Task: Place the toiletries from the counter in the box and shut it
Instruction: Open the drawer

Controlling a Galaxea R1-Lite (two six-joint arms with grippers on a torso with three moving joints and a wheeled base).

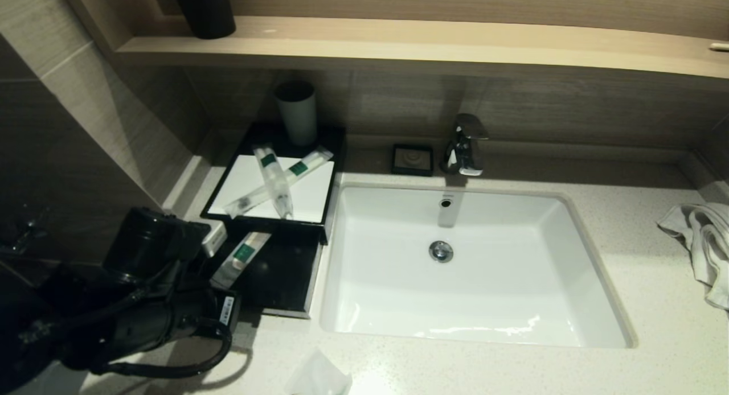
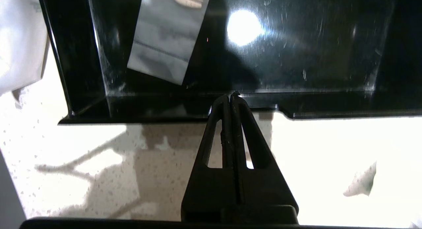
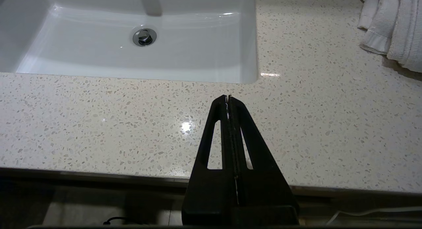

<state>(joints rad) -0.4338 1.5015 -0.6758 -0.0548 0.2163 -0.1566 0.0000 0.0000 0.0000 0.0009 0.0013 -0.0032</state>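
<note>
A black box (image 1: 336, 156) stands left of the sink, its lower drawer (image 1: 315, 270) pulled out toward me. One clear packet with a green label (image 1: 242, 255) lies in the drawer; it also shows in the left wrist view (image 2: 166, 41). Two more wrapped toiletries (image 1: 279, 181) lie crossed on white paper on the box's top tray. A small white item (image 1: 213, 239) lies against the box's left side. My left gripper (image 2: 230, 95) is shut and empty, its tips at the drawer's front wall (image 2: 329, 105). My right gripper (image 3: 228, 97) is shut and empty in front of the sink, near its front right corner.
The white sink (image 1: 592, 270) with a chrome tap (image 1: 466, 145) fills the middle. A grey cup (image 1: 297, 113) stands on the box's back. A soap dish (image 1: 412, 159), a white towel (image 1: 703, 244) at right and a clear wrapper (image 1: 318, 377) at the counter's front edge.
</note>
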